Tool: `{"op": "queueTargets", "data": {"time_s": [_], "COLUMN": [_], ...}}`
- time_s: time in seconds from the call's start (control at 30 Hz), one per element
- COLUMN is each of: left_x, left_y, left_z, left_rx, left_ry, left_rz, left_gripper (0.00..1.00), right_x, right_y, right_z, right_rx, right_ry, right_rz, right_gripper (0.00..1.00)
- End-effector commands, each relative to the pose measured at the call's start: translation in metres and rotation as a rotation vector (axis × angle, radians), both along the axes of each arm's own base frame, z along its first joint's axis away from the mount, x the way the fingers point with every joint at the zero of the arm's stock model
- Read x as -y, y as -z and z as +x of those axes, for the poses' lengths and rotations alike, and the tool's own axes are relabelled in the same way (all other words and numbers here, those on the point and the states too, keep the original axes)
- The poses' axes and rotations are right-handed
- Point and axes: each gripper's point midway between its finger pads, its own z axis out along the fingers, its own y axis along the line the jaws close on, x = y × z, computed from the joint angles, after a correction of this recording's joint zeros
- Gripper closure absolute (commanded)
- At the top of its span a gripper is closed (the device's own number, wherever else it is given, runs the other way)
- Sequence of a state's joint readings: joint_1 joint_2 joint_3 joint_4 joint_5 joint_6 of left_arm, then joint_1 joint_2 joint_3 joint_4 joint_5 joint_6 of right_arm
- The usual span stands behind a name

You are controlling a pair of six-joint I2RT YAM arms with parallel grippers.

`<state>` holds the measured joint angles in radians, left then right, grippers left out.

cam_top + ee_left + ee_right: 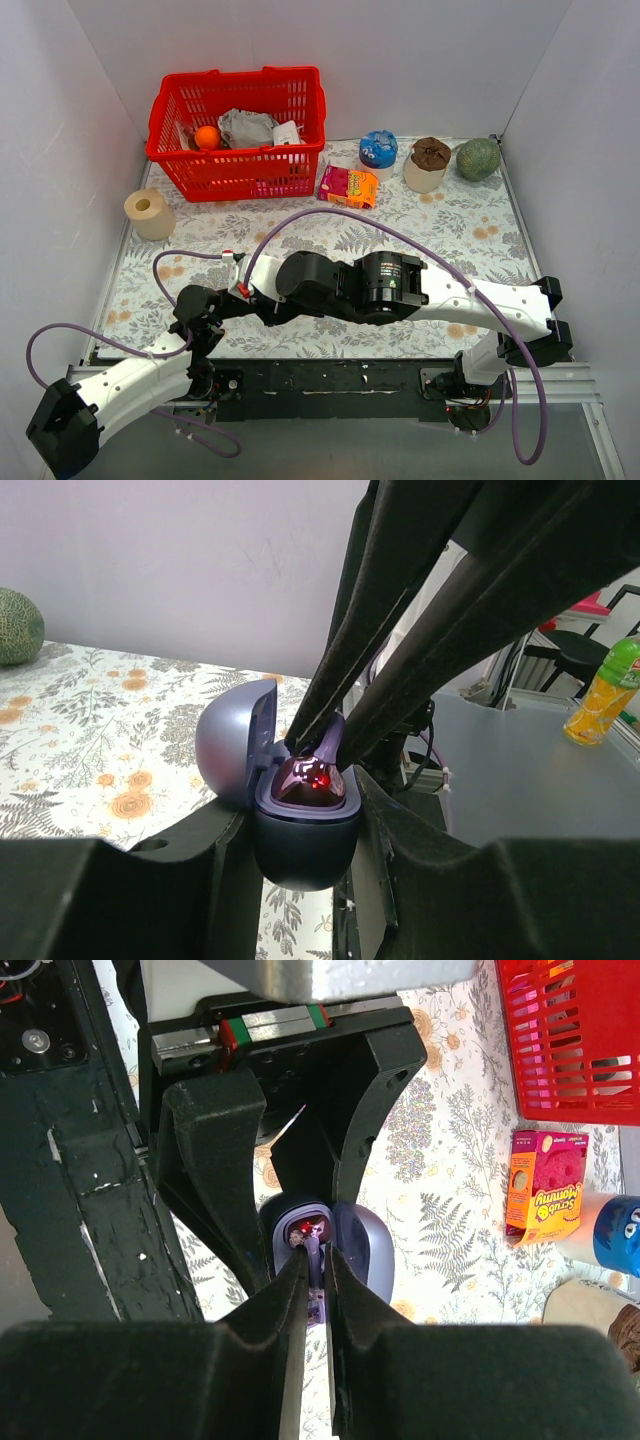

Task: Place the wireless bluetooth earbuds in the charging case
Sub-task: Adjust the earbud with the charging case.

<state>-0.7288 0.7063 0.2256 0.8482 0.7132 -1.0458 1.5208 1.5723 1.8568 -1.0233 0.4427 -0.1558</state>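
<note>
My left gripper (300,865) is shut on the lavender-blue charging case (300,835) and holds it upright above the table near the front middle, with its lid (232,742) swung open. The glossy purple inside (305,780) shows a red light. My right gripper (313,1252) is opening around a small purple earbud (315,1258), and its fingertips (312,735) reach down into the case's open mouth (300,1222). In the top view both grippers meet near the left arm's wrist (215,315), and the case is hidden there. I cannot tell whether another earbud sits inside.
A red basket (240,130) with an orange and wrappers stands at the back left, and a paper roll (150,213) is at its front left corner. A pink-orange sponge box (348,186), a blue cup (378,150), a brown-topped cup (428,163) and a green melon (478,158) line the back.
</note>
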Motion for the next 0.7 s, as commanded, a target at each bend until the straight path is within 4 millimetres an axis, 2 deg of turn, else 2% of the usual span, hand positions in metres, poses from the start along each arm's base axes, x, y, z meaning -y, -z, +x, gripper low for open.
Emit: {"op": "queueTargets", "data": {"time_s": [0.0,0.17,0.4,0.67], "left_x": [-0.001,-0.002,-0.002,-0.002], "left_y": [-0.019,-0.018,-0.015,-0.013], "left_z": [0.0,0.0,0.001,0.002], "left_rx": [0.036,0.035,0.023,0.013], "left_ry": [-0.006,-0.01,-0.018,-0.022], "left_rz": [-0.051,-0.047,-0.044,-0.047], "left_gripper": [1.0,1.0,1.0,1.0], "right_x": [-0.009,-0.008,-0.007,-0.002], "right_y": [-0.022,-0.027,-0.034,-0.036], "right_z": [-0.001,0.0,-0.001,0.0], "right_rx": [0.001,0.006,-0.006,-0.006], "right_ry": [0.014,0.025,0.025,0.04], "right_rz": [0.086,0.102,0.123,0.124], "right_gripper": [0.82,0.78,0.64,0.62]}}
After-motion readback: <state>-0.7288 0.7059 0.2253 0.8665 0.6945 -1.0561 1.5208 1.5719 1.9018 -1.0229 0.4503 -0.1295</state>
